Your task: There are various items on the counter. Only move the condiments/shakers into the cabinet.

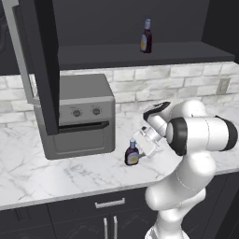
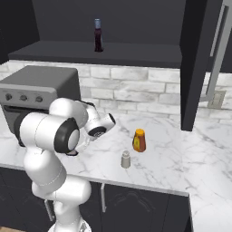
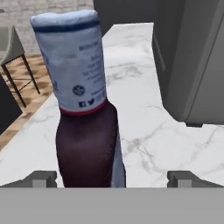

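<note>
- The gripper [image 1: 141, 145] is hanging low over the counter [image 1: 28, 172], just to the right of the toaster oven [image 1: 77, 116], with its fingers standing wide apart and clamping nothing.
- In the hand view the two fingertips [image 3: 41, 178] are showing far apart at the bottom edge, and a dark bottle [image 3: 85, 109] with a pale blue cap is standing upright between them, nearer the left tip than the right one.
- In that view the bottle is looming very close to the camera; whether either finger is touching it cannot be told.
- In the left base view the same dark bottle [image 1: 132, 153] is standing on the marble just beside the gripper, on its near-left side, with its yellow label facing the camera.
- A second dark bottle [image 1: 146, 37] is standing upright on the shelf of the cabinet [image 1: 116, 53], well above and apart from the gripper.
- In the right base view the tiny pale shaker [image 2: 126, 159] is sitting on the counter near its front edge, to the right of the arm and well apart from the gripper [image 2: 106, 123].
- The orange rounded thing [image 2: 139, 140] with a yellow label is standing just behind and right of the shaker, also apart from the gripper.
- The cabinet door [image 1: 39, 60] is standing open above the toaster oven.
</note>
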